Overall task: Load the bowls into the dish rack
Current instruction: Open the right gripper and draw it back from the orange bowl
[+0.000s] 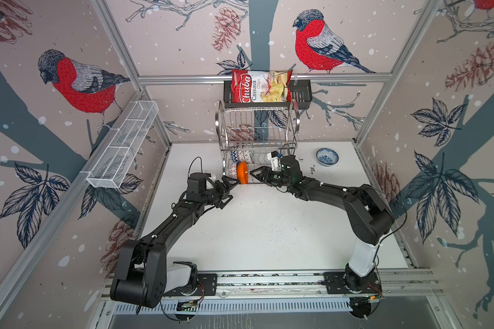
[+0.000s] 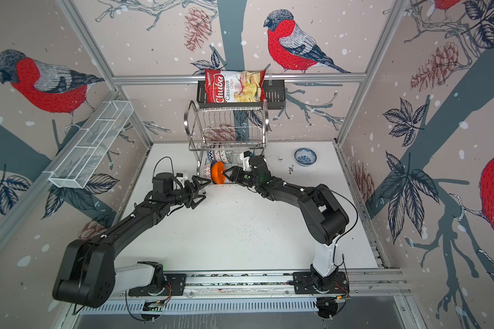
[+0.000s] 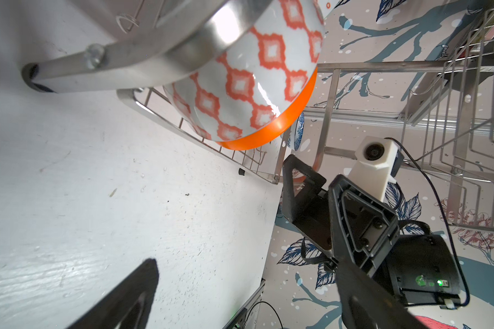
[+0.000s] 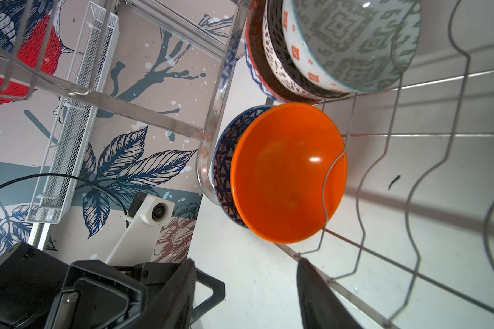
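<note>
Orange bowl [image 1: 243,172] in the rack [image 1: 296,119], both grippers free.

Nearest, the rail [image 1: 268,280], then a speckled white table [image 1: 268,228] inside bird-patterned walls [image 1: 411,85]. From the left, left gripper [image 1: 231,191] spread wide and empty, just short of the rack's near left corner. From the right, right gripper [image 1: 253,176] parted, just beside the orange bowl, holding nothing. On edge in the lower tier: orange bowl, more bowls farther back. Far right on the table, well apart from the rack, floral bowl [image 1: 327,156]. From the right wrist: blue-patterned bowl [image 4: 221,159] nested behind the orange one, grey-green bowl [image 4: 354,42] beyond. From the left wrist: orange-white bowl [image 3: 254,71] behind the rack's foot. Farthest, chips bag [image 1: 260,87] in a black basket [image 1: 303,94].
</note>
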`<state>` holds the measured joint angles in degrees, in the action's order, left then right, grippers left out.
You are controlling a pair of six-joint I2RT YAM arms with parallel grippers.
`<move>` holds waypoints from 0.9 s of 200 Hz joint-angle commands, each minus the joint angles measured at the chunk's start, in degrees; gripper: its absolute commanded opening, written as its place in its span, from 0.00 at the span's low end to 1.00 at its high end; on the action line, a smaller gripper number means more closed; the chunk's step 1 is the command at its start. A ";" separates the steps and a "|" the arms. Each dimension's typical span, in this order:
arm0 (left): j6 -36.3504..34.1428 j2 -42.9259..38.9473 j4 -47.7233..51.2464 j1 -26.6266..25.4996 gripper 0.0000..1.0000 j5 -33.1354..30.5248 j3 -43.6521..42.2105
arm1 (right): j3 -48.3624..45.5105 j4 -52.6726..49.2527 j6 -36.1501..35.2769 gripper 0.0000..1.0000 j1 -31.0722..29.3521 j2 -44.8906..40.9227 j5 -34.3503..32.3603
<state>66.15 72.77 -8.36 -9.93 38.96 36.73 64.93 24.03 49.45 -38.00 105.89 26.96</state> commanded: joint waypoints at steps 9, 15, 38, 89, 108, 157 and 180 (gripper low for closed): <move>0.21 -0.18 -1.01 -0.26 0.97 -0.20 0.05 | -1.44 3.47 -0.58 0.72 0.28 -1.45 -1.20; 0.23 -0.18 -1.04 -0.26 0.97 -0.28 0.10 | -1.78 3.63 -0.58 0.74 0.38 -1.62 -1.25; 0.35 0.24 -1.21 -0.43 0.97 -0.26 0.20 | -2.30 3.50 -0.66 0.83 0.86 -1.78 -1.56; 0.38 0.96 -1.48 -0.61 0.97 -0.29 0.46 | -3.99 4.35 -0.24 0.98 1.70 -2.96 -1.56; 0.38 1.22 -1.66 -0.64 0.97 -0.30 0.36 | -4.74 4.48 -0.15 1.00 1.79 -3.35 -1.56; 0.47 2.15 -2.27 -0.65 0.97 -0.23 0.54 | -6.95 5.76 0.84 1.00 2.61 -4.35 -1.49; 0.55 2.36 -2.54 -0.66 0.97 -0.14 0.46 | -8.94 8.22 3.15 1.00 3.57 -4.63 -0.87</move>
<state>66.22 74.91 -8.73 -10.61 38.85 36.88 57.32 28.21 49.98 -35.11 101.89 25.87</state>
